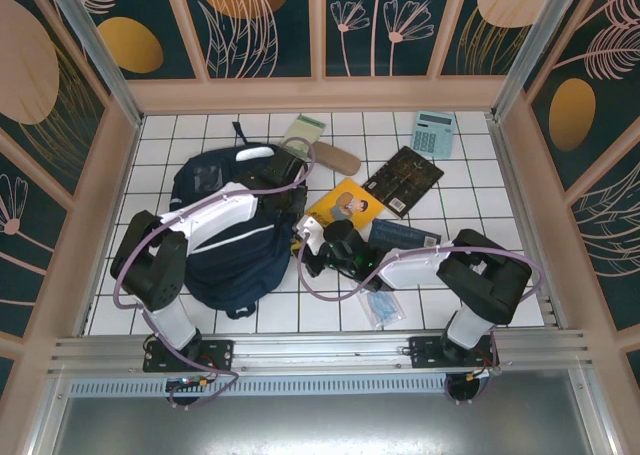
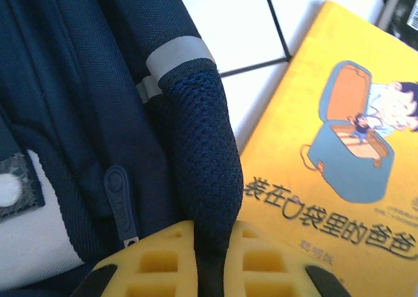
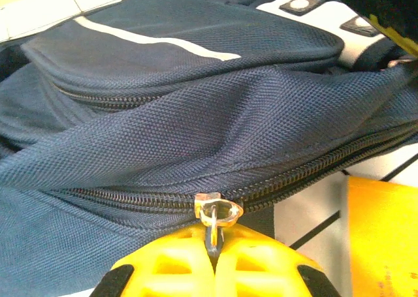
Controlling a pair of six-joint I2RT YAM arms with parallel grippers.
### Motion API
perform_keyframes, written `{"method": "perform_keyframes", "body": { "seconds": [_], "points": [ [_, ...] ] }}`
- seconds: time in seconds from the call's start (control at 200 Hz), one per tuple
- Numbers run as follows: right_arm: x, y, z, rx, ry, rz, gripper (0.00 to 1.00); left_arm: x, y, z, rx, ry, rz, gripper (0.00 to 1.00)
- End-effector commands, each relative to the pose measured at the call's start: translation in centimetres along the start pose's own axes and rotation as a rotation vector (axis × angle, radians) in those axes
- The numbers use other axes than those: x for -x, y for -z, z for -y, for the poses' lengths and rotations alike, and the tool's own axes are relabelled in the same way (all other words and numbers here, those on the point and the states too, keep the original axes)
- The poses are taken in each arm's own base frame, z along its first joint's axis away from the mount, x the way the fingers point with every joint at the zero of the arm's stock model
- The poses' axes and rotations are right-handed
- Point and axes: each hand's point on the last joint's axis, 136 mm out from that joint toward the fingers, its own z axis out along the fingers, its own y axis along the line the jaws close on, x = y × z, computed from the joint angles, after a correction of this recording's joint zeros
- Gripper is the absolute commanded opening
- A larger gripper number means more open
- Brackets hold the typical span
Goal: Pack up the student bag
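Broadly, the white tiled desk (image 1: 480, 305) carries everything, and the student bag (image 1: 240, 270) lies on its left half, navy with a pale diagonal stripe, the biggest thing there. Just beside the bag's right edge sits a yellow book (image 1: 345, 207), with a black book (image 1: 402, 180) further right and a calculator (image 1: 434, 133) near the back edge. At the bag, the left tool (image 2: 210, 245) is pinched narrow on a navy mesh strap (image 2: 199, 147) right beside the yellow book. Lower down the bag's side, the right tool (image 3: 214, 245) is clamped tight on the small clear zip pull (image 3: 217, 211)
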Motion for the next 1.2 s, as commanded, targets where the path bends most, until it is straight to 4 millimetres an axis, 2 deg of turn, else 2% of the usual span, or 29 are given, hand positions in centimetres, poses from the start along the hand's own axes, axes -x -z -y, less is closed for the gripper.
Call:
{"method": "perform_keyframes", "body": {
  "seconds": [0.0,0.185,0.385,0.636,0.746,0.841,0.916,1.021,1.061,1.171,1.191],
  "points": [
    [1.7,0.1,0.4,-0.049,0.070,-0.013,0.00,4.1,0.5,-1.6,0.116,0.041,0.102,0.00],
    [1.4,0.1,-1.0,-0.040,0.112,-0.032,0.00,7.6,0.3,-2.5,0.133,0.147,0.145,0.00],
    [0.7,-0.8,-3.4,-0.014,0.162,-0.062,0.00,11.7,0.3,-4.0,0.093,0.260,0.183,0.00],
    [2.0,-1.4,-7.6,0.074,0.180,-0.035,0.00,15.3,-1.1,-4.7,0.103,0.327,0.216,0.00],
    [2.9,-1.4,-9.3,0.104,0.188,-0.015,0.00,16.3,-2.3,-5.1,0.107,0.354,0.217,0.00],
    [3.3,-1.2,-10.0,0.122,0.178,-0.003,0.00,16.9,-3.1,-6.2,0.133,0.395,0.231,0.00],
    [3.3,-1.0,-10.1,0.124,0.169,-0.001,0.00,17.3,-3.7,-6.8,0.122,0.430,0.240,0.00],
    [2.9,-1.0,-8.4,0.064,0.165,-0.007,0.00,17.6,-3.6,-5.5,0.039,0.418,0.235,0.00],
    [2.6,-1.0,-7.6,0.052,0.153,-0.012,0.00,17.5,-3.1,-5.2,0.016,0.406,0.238,0.12],
    [2.4,-0.4,-5.3,0.036,0.124,-0.001,0.00,16.5,-0.9,-4.7,-0.022,0.362,0.252,0.35],
    [2.3,-0.4,-4.8,0.026,0.120,-0.001,0.00,16.1,-0.5,-4.8,-0.021,0.357,0.251,0.37]
  ]
}}
